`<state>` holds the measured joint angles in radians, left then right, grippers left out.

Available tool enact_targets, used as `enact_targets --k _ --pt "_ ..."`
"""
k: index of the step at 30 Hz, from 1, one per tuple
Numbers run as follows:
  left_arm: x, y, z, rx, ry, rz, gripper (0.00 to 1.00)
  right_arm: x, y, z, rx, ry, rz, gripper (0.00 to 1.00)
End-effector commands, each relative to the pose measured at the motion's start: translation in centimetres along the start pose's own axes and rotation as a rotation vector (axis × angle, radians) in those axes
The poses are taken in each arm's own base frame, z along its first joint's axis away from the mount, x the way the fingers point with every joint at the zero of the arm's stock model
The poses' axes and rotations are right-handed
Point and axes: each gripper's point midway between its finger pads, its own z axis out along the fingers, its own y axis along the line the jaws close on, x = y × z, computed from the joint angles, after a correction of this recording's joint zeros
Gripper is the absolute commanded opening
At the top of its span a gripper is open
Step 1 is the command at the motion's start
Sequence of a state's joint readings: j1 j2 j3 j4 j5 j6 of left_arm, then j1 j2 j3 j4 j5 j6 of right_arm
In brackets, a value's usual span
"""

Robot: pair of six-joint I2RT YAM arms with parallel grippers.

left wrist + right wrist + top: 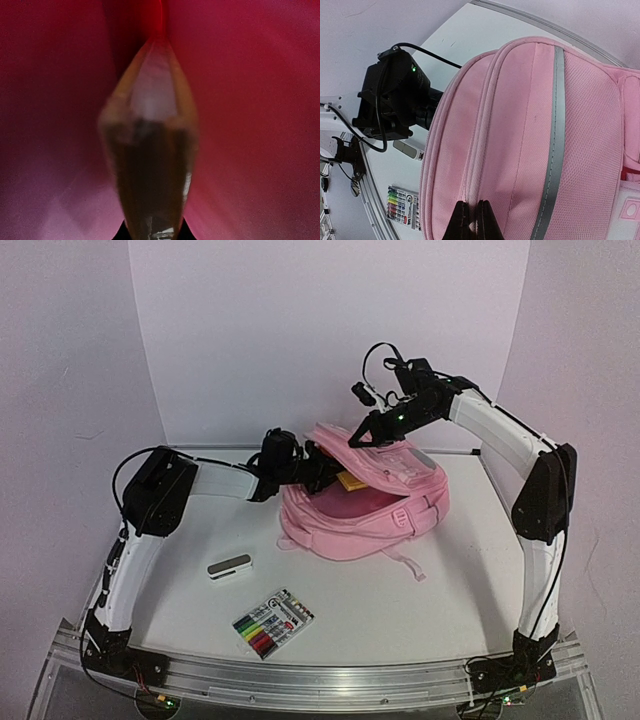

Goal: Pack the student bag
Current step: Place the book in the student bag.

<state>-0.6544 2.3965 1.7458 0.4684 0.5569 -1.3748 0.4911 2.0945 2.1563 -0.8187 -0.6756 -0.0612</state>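
Observation:
The student bag is a pink backpack lying in the middle of the table with its main compartment open toward the left. My right gripper is shut on the zip seam of the upper flap and holds it lifted; the black fingertips pinch the pink piping. My left gripper reaches into the opening from the left. It is shut on a flat brownish object, seen edge-on and blurred against the red-pink lining. A yellow-orange edge of that object shows inside the opening.
A pack of coloured markers lies at the front of the table, with a small white and grey block behind it to the left. Both also show in the right wrist view, the markers below the block. A raised rail runs along the table's front edge.

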Motion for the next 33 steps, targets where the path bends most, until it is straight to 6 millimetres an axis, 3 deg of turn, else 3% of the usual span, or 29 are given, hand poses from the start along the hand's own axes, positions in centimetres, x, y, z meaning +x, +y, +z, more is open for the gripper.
enact_targets --k 1,6,8,11,13,14,17,18,23,27,33 --pt "-1.0 -5.2 1.3 0.154 -0.028 0.092 0.05 -4.7 6.0 -3.4 -0.174 -0.161 -0.162 0.0" --pt "-0.6 -4.2 2.9 0.042 0.036 0.148 0.2 -3.8 6.3 -3.7 -0.177 -0.137 -0.187 0.0" --pt "-0.5 -4.6 2.6 0.021 0.048 0.173 0.29 -3.3 6.2 -3.8 -0.169 -0.124 -0.191 0.0" --pt "-0.5 -5.4 0.9 0.003 0.027 0.193 0.47 -2.9 5.9 -4.3 -0.155 -0.117 -0.185 0.0" --pt "-0.3 -4.8 -0.8 -0.029 0.004 0.178 0.57 -3.0 5.3 -4.7 -0.15 -0.119 -0.167 0.0" --pt "-0.4 -5.8 -1.8 -0.029 -0.016 0.183 0.62 -3.0 4.9 -5.0 -0.145 -0.122 -0.155 0.0" --pt "0.3 -6.5 -4.6 -0.072 -0.046 0.194 0.92 -3.1 3.7 -5.8 -0.128 -0.13 -0.131 0.0" --pt "0.6 -6.5 -5.4 -0.094 -0.049 0.202 0.98 -3.1 3.3 -6.1 -0.119 -0.132 -0.127 0.0" --pt "2.5 -8.1 -9.2 -0.165 -0.028 0.255 1.0 -2.0 1.8 -6.8 -0.082 -0.113 -0.13 0.0" --pt "3.3 -8.0 -12.9 -0.248 -0.043 0.265 1.0 0.2 1.2 -6.3 -0.057 -0.056 -0.153 0.0" --pt "1.4 -7.1 -17.8 -0.345 -0.105 0.284 1.0 6.2 0.8 -6.1 -0.049 0.13 -0.23 0.0"
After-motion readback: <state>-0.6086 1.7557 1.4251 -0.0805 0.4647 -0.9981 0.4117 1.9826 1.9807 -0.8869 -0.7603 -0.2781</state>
